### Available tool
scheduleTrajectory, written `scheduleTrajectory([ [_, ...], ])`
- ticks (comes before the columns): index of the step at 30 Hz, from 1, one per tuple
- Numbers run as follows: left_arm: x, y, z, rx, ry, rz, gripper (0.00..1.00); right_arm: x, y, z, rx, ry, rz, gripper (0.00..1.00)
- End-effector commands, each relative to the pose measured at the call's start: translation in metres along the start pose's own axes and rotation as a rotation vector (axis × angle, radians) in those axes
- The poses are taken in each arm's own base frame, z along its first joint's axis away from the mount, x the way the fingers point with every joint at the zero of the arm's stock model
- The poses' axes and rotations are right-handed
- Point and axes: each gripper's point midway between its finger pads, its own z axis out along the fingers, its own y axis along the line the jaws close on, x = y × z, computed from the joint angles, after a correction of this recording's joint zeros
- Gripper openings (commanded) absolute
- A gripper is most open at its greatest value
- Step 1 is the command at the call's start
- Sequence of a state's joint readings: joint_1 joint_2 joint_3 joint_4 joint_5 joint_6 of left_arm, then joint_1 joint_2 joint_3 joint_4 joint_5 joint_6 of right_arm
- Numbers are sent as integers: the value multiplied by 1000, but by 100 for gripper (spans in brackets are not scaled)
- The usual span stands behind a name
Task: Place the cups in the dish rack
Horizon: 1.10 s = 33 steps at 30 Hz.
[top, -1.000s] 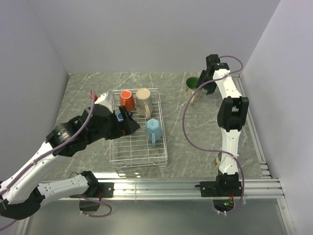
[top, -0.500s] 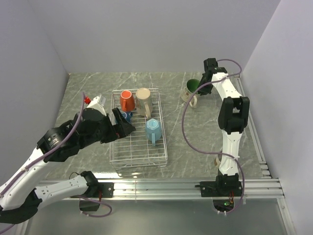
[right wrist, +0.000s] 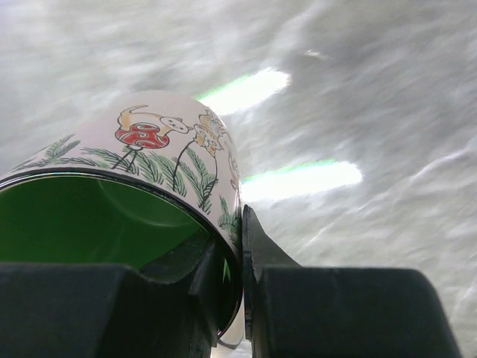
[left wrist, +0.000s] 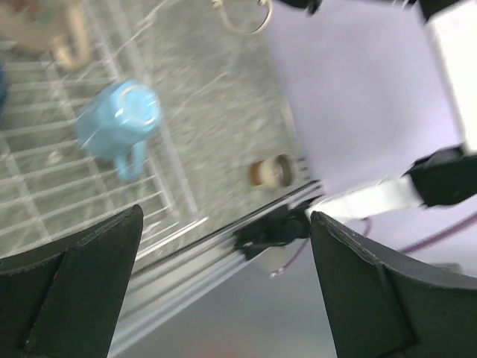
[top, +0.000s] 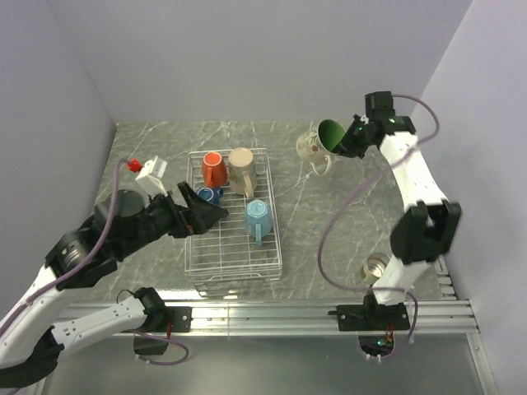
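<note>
The right gripper (right wrist: 240, 246) pinches the rim of the cream mug (right wrist: 160, 160), one finger inside its glossy green bowl and the other outside, against painted green fronds and a small red-and-orange creature. The mug hangs tilted, well to the right of the white wire dish rack (top: 235, 251) on the grey marbled counter (top: 329, 222). In the rack lie the orange-red mug (top: 213, 169), beige mug (top: 241, 171), dark blue mug (top: 208, 196) and light blue mug (top: 258, 218). The left gripper (top: 200, 212) stands wide and empty at the rack's left edge.
</note>
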State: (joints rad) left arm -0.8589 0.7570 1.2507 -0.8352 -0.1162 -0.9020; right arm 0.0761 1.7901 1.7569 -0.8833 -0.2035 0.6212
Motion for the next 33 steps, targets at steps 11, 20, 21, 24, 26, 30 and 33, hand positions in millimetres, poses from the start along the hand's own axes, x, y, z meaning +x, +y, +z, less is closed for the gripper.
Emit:
scheduleTrajectory([
  [11,-15,-114,22,568,-46,89,99,103,111,-232,-1083,44,270,0],
  [20,5,-130,59,640,64,103,99,117,111,-292,-1295,74,360,0],
  [21,6,-130,62,636,68,101,99,119,112,-298,-1306,81,355,0],
  [24,7,-136,72,662,82,90,99,122,112,-311,-1322,81,351,0],
  [26,5,-142,78,688,71,81,99,125,111,-313,-1316,86,345,0],
  [30,1,-149,82,702,65,71,98,130,108,-314,-1308,93,346,0],
  [33,-3,-151,86,700,55,80,98,133,105,-312,-1302,99,350,0],
])
